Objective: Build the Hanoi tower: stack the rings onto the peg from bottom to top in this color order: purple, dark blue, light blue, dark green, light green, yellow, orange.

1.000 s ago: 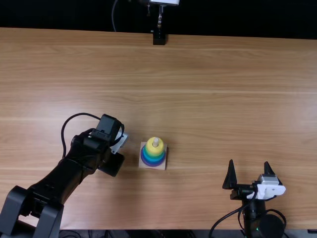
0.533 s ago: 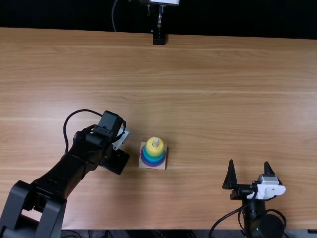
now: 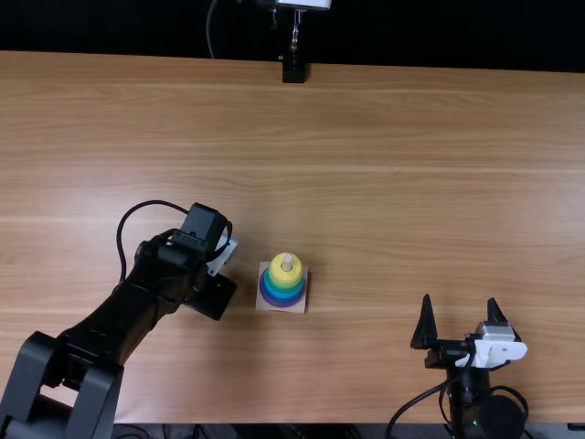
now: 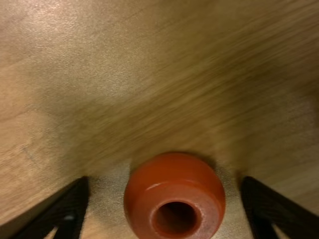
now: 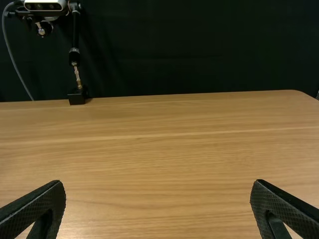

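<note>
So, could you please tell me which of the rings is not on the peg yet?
The orange ring, lying between the open fingers of the left gripper; the yellow ring is the top one on the peg.

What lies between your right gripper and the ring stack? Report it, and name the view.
Only bare tabletop lies between the right gripper and the ring stack; the top view shows that stretch.

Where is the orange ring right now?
In the left wrist view, the orange ring is between the left arm's open fingers, touching neither, over the table; the top view shows that arm left of the tower.
</note>
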